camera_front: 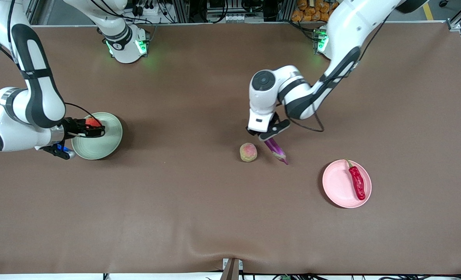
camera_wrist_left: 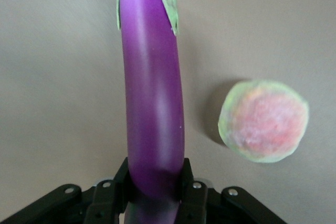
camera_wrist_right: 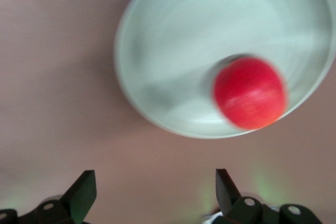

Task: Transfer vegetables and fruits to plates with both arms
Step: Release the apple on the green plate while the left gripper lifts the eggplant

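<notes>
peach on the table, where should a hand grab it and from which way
Take the peach across its widest middle, coming straight down from above. It is round, sits alone on the bare table, and offers no stem or handle. Keep the fingers off the side facing the eggplant, which lies close beside it and is already clamped in the left hand. The open right hand over the green plate looks free.
</notes>
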